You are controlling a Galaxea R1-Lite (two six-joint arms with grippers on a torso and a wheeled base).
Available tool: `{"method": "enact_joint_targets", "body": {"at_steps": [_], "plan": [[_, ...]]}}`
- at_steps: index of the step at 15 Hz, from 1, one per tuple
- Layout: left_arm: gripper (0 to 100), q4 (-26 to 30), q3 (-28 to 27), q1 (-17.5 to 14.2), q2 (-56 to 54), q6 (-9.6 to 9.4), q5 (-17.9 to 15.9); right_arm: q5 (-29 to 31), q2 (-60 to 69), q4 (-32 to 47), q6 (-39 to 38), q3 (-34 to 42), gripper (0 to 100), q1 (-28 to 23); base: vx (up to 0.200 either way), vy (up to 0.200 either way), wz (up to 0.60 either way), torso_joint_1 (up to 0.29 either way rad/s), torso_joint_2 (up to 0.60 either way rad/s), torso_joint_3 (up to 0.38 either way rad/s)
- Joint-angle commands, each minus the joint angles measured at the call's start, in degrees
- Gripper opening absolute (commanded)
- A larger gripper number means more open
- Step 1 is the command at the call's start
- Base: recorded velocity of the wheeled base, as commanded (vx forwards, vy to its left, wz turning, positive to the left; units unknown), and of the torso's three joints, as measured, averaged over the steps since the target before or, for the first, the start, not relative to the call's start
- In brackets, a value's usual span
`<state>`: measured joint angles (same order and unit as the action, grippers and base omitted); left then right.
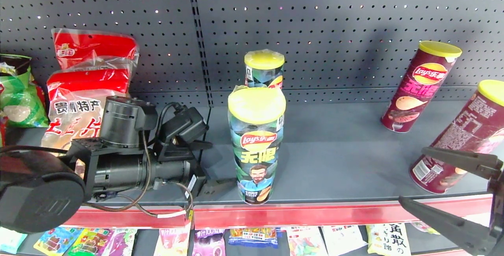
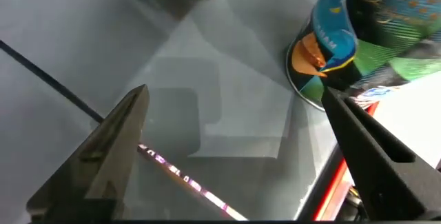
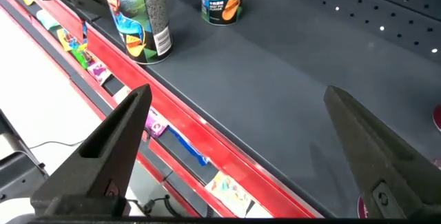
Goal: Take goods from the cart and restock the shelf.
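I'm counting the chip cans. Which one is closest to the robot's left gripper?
The front green can, at the shelf's red edge beside the left gripper. The other green can stands behind it; the maroon cans sit far right.

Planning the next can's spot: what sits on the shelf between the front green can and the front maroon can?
Nothing. In the head view, the shelf between the green can and the maroon can is bare; the right wrist view agrees.
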<state>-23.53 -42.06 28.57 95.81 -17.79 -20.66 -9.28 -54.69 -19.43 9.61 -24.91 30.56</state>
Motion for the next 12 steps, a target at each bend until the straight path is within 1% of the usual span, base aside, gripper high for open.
{"method": "enact_joint_targets", "body": {"at_steps": [1,3,6,7,8,9,10,11,12], "plan": [[100,-0.03,0.13,-0.1,0.08,0.03,0.01,-0.04,-0.33,0.01,0.06,0.03,100,0.02,0.0,0.0,0.0,0.0,0.0,0.0],[100,0.06,0.92,-0.71,-1.24,0.03,0.1,-0.13,-0.68,0.1,0.06,-0.06,100,0.02,0.0,0.0,0.0,0.0,0.0,0.0],[100,0.15,4.18,-3.53,-7.39,0.47,1.59,-0.39,-1.91,0.1,0.06,-0.14,100,0.11,0.0,0.0,0.0,0.0,0.0,0.0],[100,0.5,5.93,-5.99,-11.78,1.0,2.56,-0.3,-1.65,0.1,0.06,0.3,100,0.11,0.0,0.0,0.0,0.0,0.0,0.0],[100,0.68,6.99,-7.48,-14.33,1.61,3.44,-0.22,-1.12,0.1,0.06,0.74,100,0.11,0.0,0.0,0.0,0.0,0.0,0.0],[100,0.94,8.66,-9.33,-17.58,3.02,5.37,0.05,0.11,0.1,0.06,1.44,100,0.11,0.0,0.0,0.0,0.0,0.0,0.0],[100,1.03,12.53,-10.91,-24.26,6.89,10.12,0.58,4.33,0.36,0.24,3.64,100,0.02,0.0,0.0,0.0,0.0,0.0,0.0],[100,1.03,14.46,-11.0,-27.78,9.08,12.49,1.72,6.79,0.45,0.33,5.04,100,-0.06,0.0,0.0,0.0,0.0,0.0,0.0],[100,1.91,17.27,-11.0,-34.9,12.16,18.03,7.26,12.32,0.54,0.41,7.77,100,-0.85,0.0,0.0,0.0,0.0,0.0,0.0]]}}
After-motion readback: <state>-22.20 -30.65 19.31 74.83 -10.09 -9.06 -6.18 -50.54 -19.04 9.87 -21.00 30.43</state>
